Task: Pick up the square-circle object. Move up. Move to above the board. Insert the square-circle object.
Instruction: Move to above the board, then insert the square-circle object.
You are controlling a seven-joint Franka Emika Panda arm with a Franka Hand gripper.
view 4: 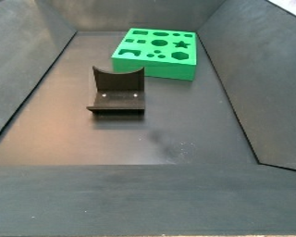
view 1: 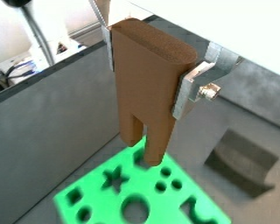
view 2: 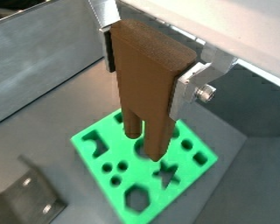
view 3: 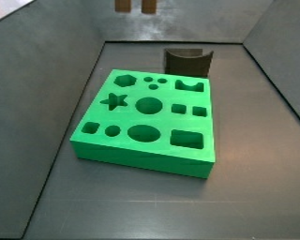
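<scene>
Gripper [view 1: 149, 66] high above the table [view 3: 140, 202], clamped on the square-circle object [view 1: 146, 83]; silver fingers [view 1: 201, 83] press the flat slab from either side in both wrist views. The brown block hangs upright, two prongs pointing down. In a wrist view [view 2: 149, 83] the prong tips show over the board's [view 2: 101, 140] surface, well clear of it, not in any cut-out.

In a side view only the two prong ends [view 3: 134, 6] show at the upper edge of frame, above and beyond the far side of the board [view 3: 146, 155].

The board lies flat on the table, star, circle and square cut-outs facing up. The fixture [view 3: 187, 60] stands just behind the board in that side view; apart from it in another [view 4: 116, 93], with the board [view 4: 157, 65] farther back.
</scene>
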